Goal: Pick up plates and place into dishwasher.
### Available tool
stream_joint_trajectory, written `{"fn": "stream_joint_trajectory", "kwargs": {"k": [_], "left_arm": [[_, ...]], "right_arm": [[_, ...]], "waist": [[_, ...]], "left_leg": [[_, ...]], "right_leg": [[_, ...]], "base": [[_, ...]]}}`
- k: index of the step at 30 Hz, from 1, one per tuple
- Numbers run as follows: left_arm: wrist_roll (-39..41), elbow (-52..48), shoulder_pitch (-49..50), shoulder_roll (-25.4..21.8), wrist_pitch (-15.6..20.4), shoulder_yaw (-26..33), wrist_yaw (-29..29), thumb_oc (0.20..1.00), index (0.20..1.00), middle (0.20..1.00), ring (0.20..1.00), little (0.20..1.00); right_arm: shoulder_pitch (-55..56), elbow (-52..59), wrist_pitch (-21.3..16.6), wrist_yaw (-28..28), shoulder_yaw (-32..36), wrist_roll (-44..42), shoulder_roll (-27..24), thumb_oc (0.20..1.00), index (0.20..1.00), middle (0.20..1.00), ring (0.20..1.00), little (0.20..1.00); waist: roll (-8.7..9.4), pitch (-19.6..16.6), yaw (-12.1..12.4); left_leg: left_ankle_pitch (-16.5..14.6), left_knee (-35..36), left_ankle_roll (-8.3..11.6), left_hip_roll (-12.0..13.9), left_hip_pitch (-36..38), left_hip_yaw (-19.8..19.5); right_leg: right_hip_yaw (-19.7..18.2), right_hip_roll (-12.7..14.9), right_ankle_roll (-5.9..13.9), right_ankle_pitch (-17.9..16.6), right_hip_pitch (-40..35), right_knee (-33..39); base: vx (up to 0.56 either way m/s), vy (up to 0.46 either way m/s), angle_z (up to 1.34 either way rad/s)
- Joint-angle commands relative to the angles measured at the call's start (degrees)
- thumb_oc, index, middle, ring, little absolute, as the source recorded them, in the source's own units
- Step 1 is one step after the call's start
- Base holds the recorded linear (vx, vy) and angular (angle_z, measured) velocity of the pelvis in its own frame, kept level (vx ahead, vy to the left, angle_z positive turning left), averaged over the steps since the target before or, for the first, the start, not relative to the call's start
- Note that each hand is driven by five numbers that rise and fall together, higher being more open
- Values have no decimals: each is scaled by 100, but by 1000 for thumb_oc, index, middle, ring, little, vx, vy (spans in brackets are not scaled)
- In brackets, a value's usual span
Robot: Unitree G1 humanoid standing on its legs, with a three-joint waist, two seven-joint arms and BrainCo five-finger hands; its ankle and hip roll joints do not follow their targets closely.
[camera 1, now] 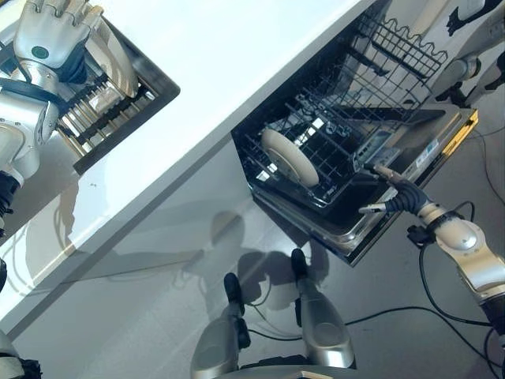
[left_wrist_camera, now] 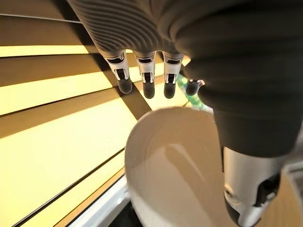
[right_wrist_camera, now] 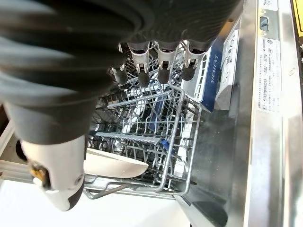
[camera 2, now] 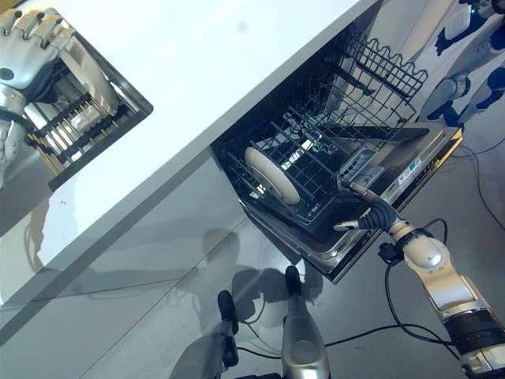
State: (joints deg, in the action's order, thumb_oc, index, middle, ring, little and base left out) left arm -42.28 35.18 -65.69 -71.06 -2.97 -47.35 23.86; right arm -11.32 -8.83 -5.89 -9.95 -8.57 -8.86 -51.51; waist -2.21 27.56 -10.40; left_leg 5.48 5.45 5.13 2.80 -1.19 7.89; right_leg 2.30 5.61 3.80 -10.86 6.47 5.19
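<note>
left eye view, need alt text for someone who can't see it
A white plate stands on edge in the pulled-out lower rack of an open dishwasher under a white counter. The robot's right hand hovers open by the rack, while its left hand reaches for another plate at a recessed drying rack.

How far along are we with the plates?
One plate already stands in the dishwasher's lower rack. The left hand is at the dish rack in the counter, fingers and thumb open beside a second plate. It has yet to go into the dishwasher. The right hand hovers open by the door.
</note>
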Motion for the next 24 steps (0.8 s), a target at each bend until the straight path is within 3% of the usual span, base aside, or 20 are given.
{"fn": "stream_joint_trajectory", "kwargs": {"k": [1, 5, 6, 7, 8, 24], "left_arm": [[-545, 264, -823, -597, 50, -209, -227, 1000, 1000, 1000, 1000, 1000], [-812, 440, -1033, -555, 149, -508, -636, 1000, 1000, 1000, 1000, 1000], [-817, 495, -1074, -534, 134, -557, -775, 736, 736, 736, 736, 736], [-772, 539, -1129, -515, 83, -620, -899, 564, 564, 564, 564, 564], [-715, 604, -1182, -488, 65, -685, -1014, 200, 200, 200, 200, 200], [-923, 1480, -1341, -216, 244, -785, -882, 200, 200, 200, 200, 200]], "right_arm": [[-258, 414, -244, -7, 513, -401, -460, 1000, 1000, 1000, 1000, 1000], [-363, 381, -285, -54, 482, -525, -511, 1000, 1000, 1000, 1000, 1000], [-391, 371, -304, -54, 467, -542, -527, 1000, 1000, 1000, 1000, 1000], [-414, 370, -323, -54, 453, -556, -537, 1000, 1000, 1000, 1000, 1000], [-441, 379, -332, -24, 437, -550, -552, 1000, 1000, 1000, 1000, 1000], [-657, 324, -484, -82, 518, -916, -709, 1000, 1000, 1000, 1000, 1000]], "waist": [[10, 110, -128], [1, 104, -157], [-8, 100, -162], [-10, 92, -163], [-15, 82, -171], [-87, -84, -261]], "left_leg": [[-507, -145, -406, -614, -329, 356], [-494, -127, -408, -622, -377, 404], [-490, -122, -407, -624, -383, 409], [-488, -121, -407, -626, -391, 409], [-486, -116, -406, -626, -393, 419], [-493, -74, -368, -647, -401, 430]], "right_leg": [[111, -212, 382, 741, 423, -644], [123, -214, 386, 713, 478, -626], [132, -214, 389, 708, 488, -626], [139, -214, 391, 707, 495, -627], [145, -212, 395, 706, 499, -626], [190, -193, 368, 724, 504, -578]], "base": [[-29, 48, 1], [-17, 20, 0], [0, 0, 0], [0, 0, 0], [0, 0, 0], [-2, 1, 0]]}}
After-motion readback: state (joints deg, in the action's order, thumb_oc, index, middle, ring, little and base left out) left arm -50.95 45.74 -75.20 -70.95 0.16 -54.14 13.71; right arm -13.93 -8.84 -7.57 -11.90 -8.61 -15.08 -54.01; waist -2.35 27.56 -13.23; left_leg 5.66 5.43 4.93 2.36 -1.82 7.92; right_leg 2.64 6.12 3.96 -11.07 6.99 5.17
